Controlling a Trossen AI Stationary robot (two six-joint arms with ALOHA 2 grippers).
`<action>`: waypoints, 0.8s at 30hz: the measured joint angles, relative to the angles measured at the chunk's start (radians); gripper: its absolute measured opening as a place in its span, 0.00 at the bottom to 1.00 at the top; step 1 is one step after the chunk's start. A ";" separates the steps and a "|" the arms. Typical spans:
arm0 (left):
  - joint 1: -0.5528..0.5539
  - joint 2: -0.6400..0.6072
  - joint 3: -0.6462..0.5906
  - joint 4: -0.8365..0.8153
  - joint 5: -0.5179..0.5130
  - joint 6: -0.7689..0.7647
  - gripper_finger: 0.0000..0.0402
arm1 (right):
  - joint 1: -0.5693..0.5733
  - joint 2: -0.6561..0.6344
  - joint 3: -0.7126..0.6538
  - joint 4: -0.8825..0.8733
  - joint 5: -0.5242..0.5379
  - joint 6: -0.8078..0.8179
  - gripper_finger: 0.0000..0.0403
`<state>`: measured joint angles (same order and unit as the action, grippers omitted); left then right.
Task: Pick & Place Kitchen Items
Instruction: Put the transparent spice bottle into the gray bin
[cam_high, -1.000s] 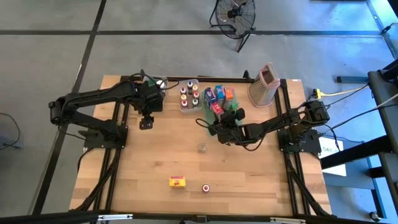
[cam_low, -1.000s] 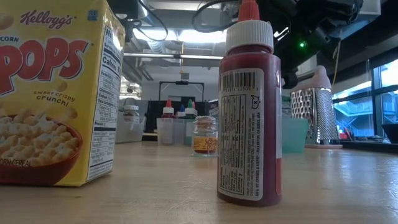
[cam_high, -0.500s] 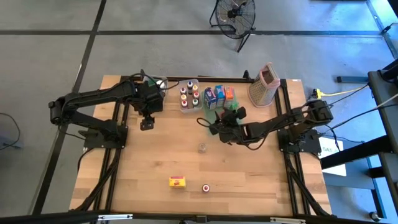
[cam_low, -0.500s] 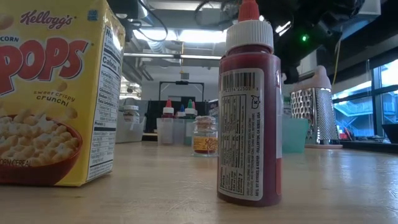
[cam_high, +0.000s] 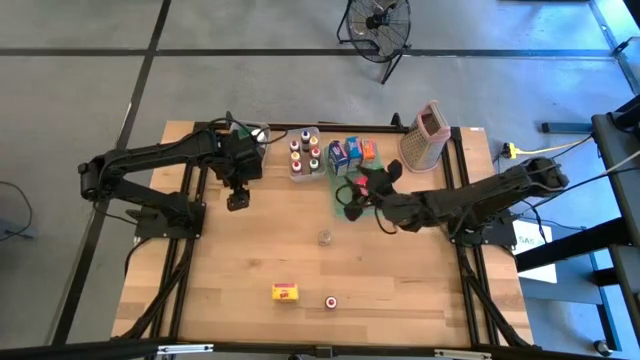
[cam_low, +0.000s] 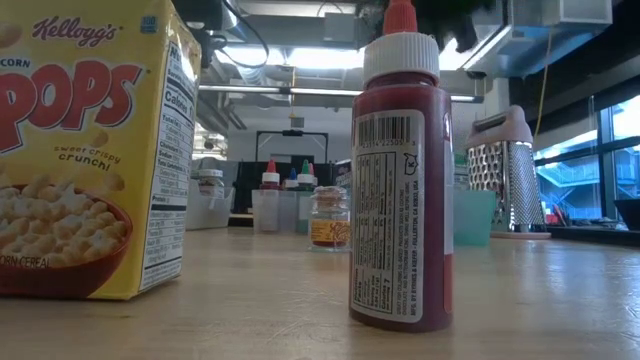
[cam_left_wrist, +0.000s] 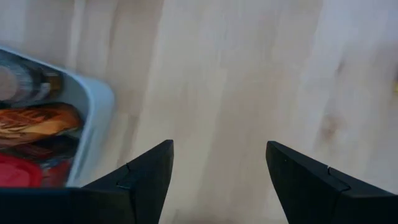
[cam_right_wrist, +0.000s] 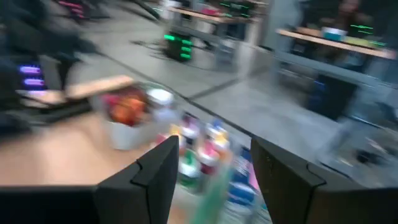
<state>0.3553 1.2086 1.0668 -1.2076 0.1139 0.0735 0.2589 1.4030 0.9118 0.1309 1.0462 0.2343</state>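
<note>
Three kitchen items stand alone on the table: a small clear jar (cam_high: 325, 237) (cam_low: 329, 220), a yellow cereal carton (cam_high: 286, 292) (cam_low: 90, 150) and a red bottle (cam_high: 330, 301) (cam_low: 400, 180). Small squeeze bottles with coloured tips (cam_high: 304, 154) (cam_right_wrist: 193, 152) fill a clear bin, and blue, orange and red cartons (cam_high: 351, 154) stand on the green tray. My right gripper (cam_high: 352, 200) (cam_right_wrist: 211, 180) hangs open and empty above the tray's near edge. My left gripper (cam_high: 236, 198) (cam_left_wrist: 217, 180) is open over bare wood beside a second bin (cam_left_wrist: 93, 124).
The pinkish-grey box grater (cam_high: 424, 135) (cam_low: 505, 180) stands at the far right, next to the green tray (cam_high: 338, 205). A bin of packets (cam_high: 256, 135) (cam_right_wrist: 124, 109) sits at the far left. Bare wood lies between the loose items and the bins.
My right gripper has risen from low over the table by the tray's near edge, and the arm has stretched out and left the low view's upper right. It has tipped up toward level. The items on the table have stayed where they were.
</note>
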 joint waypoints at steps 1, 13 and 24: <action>0.000 0.000 0.000 0.000 0.016 -0.005 0.63 | 0.009 -0.014 0.021 -0.003 -0.037 -0.017 0.50; -0.031 -0.030 0.000 0.083 0.217 -0.090 0.63 | 0.053 -0.125 0.289 -0.279 -0.539 0.025 0.50; -0.172 -0.106 0.000 0.238 0.266 -0.244 0.63 | 0.079 -0.126 0.355 -0.366 -0.896 0.149 0.50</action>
<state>0.1834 1.1025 1.0668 -0.9692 0.3802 -0.1703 0.3384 1.2770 1.2666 -0.2356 0.1504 0.3835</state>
